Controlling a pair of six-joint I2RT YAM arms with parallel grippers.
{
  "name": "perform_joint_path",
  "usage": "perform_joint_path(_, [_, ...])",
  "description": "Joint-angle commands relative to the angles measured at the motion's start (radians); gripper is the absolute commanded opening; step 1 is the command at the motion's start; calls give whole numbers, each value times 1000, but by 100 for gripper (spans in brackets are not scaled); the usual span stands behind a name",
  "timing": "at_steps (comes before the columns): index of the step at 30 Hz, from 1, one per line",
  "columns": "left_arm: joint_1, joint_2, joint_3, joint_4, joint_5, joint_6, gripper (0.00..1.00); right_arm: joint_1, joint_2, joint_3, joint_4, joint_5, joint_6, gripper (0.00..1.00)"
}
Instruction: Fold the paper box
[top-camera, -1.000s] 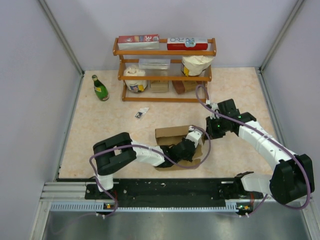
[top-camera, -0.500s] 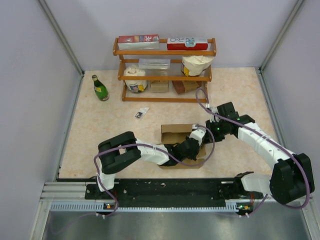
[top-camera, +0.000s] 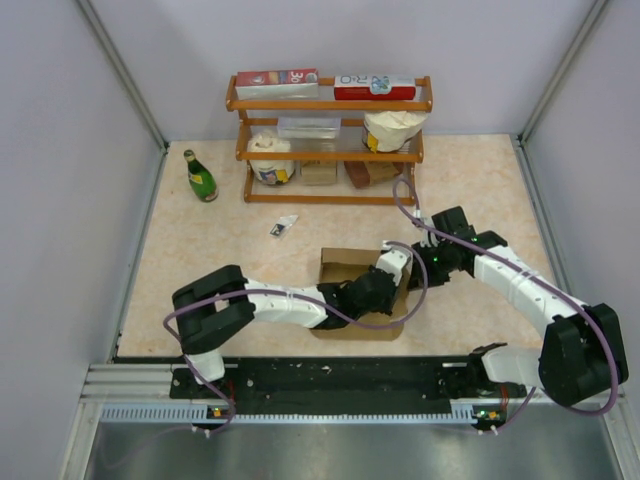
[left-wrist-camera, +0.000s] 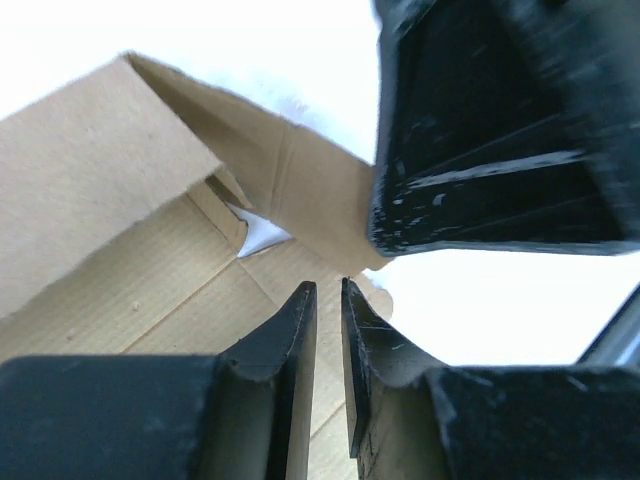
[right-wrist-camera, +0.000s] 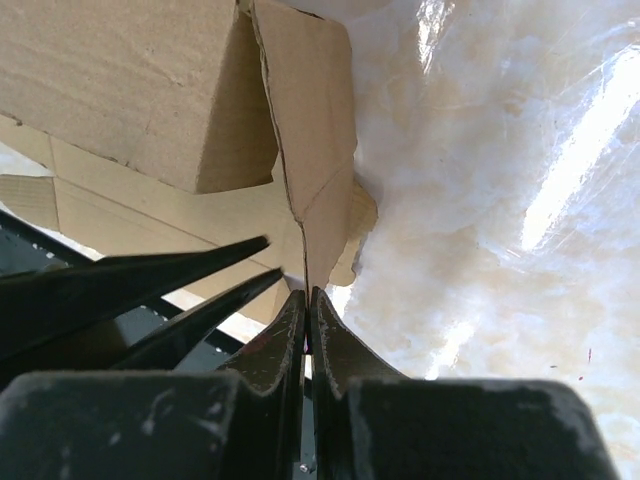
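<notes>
Here's the box (top-camera: 345, 268), just toward 6 o'clock of the table (top-camera: 220, 250) centre, and it's only half made. The wall on the 12 o'clock side stands up, the rest lies flat or leans.

Left arm comes in from 8 o'clock. The left gripper (left-wrist-camera: 322, 290) is low over the floor panel inside the box, fingers a narrow slit apart. Whether card is nipped in that slit, I can't tell.

Right arm reaches in from 4 o'clock to the box's 3 o'clock end. The right gripper (right-wrist-camera: 306, 295) has its fingers pressed together, tips right at the bottom edge of the end flap (right-wrist-camera: 315, 150), which stands creased down its middle. Touching it, by the look, but a pinch I can't confirm.

So the step in hand looks like closing that 3 o'clock end: left moves above the base, right works the flap.

Next move, as I judge it, calls for swinging the flap toward 9 o'clock along its crease. The left must bear down so the light card doesn't slide or spring open.
</notes>
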Motion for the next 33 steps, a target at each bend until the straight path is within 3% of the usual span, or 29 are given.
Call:
perform_joint_path(1, [-4, -123, -28, 17, 35, 22, 21, 12, 6, -3, 17, 28, 19, 0])
perform_joint_path(11, [-4, -310, -81, 2, 155, 44, 22, 12, 3, -3, 17, 39, 15, 0])
perform_joint_path(16, [15, -459, -84, -9, 118, 101, 24, 13, -1, -1, 18, 39, 13, 0])
perform_joint_path(20, [111, -523, -63, -44, 151, 131, 25, 12, -3, -4, 17, 38, 8, 0])
perform_joint_path(27, [315, -480, -71, -119, 216, 151, 23, 12, -4, 6, 20, 30, 4, 0])
perform_joint_path(33, [372, -442, -101, -135, 248, 167, 21, 12, -9, 17, 23, 19, 4, 0])
